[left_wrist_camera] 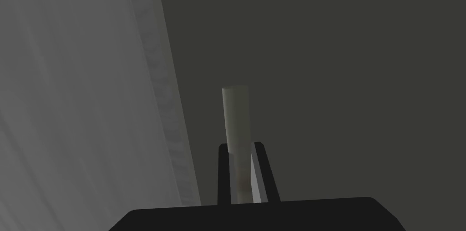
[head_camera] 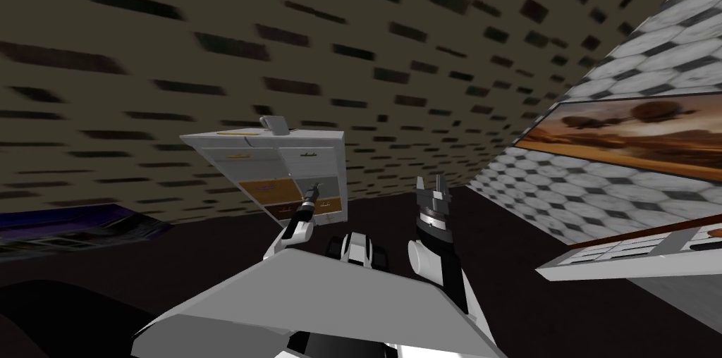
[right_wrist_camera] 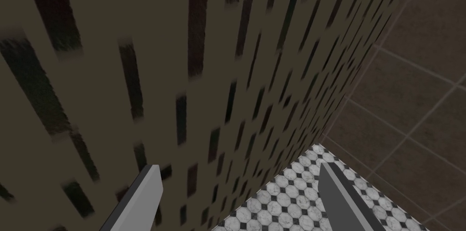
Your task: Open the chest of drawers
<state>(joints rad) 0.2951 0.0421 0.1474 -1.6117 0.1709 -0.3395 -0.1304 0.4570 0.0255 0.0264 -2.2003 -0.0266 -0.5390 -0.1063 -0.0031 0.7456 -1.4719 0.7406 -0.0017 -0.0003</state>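
The left end effector [left_wrist_camera: 241,147] is clamping both fingers onto a pale round handle [left_wrist_camera: 235,110], which is sticking out past the fingertips against a dim flat front. The left arm is stretching forward and up to the chest [head_camera: 331,163], meeting it where the white drawers [head_camera: 243,156] are giving way to the tan drawers [head_camera: 264,188]; I cannot tell what they are holding. A grey object [head_camera: 275,125] is sitting on top. Alongside, the right end effector [head_camera: 431,190] is pointing upward, fingers spread wide, apart from the chest.
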